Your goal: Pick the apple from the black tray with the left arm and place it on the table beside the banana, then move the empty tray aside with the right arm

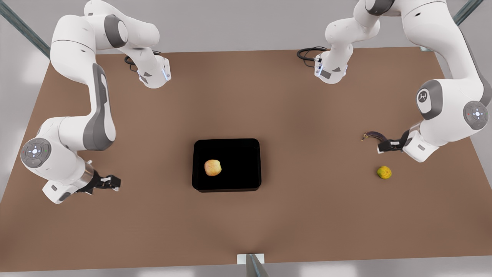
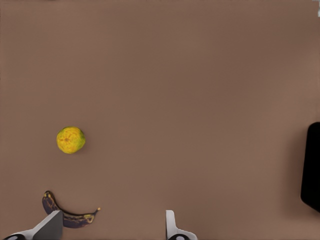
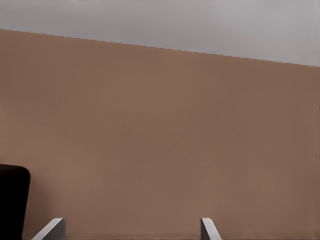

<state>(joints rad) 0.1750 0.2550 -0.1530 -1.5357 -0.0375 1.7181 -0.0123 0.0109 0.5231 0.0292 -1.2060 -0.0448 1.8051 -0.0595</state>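
The yellow-orange apple (image 1: pixel 213 167) lies in the glossy black tray (image 1: pixel 238 154) at the middle of the brown table (image 1: pixel 307 115). At the front view's right, the dark banana (image 1: pixel 374 135) rests on the table. My left gripper (image 1: pixel 384 146) hovers open just beside it. The left wrist view has the banana (image 2: pixel 70 215) next to one fingertip of that gripper (image 2: pixel 112 220), and the tray's edge (image 2: pixel 312 167) far off. My right gripper (image 1: pixel 115 181) waits open at the front view's left, well clear of the tray. A tray corner (image 3: pixel 12 200) appears past the right gripper (image 3: pixel 131 222).
A round yellow-green fruit (image 1: pixel 384 172) (image 2: pixel 70 140) sits on the table near the banana, toward the front edge. Black cables (image 1: pixel 307 52) lie at the back by the arm bases. Bare tabletop surrounds the tray on all sides.
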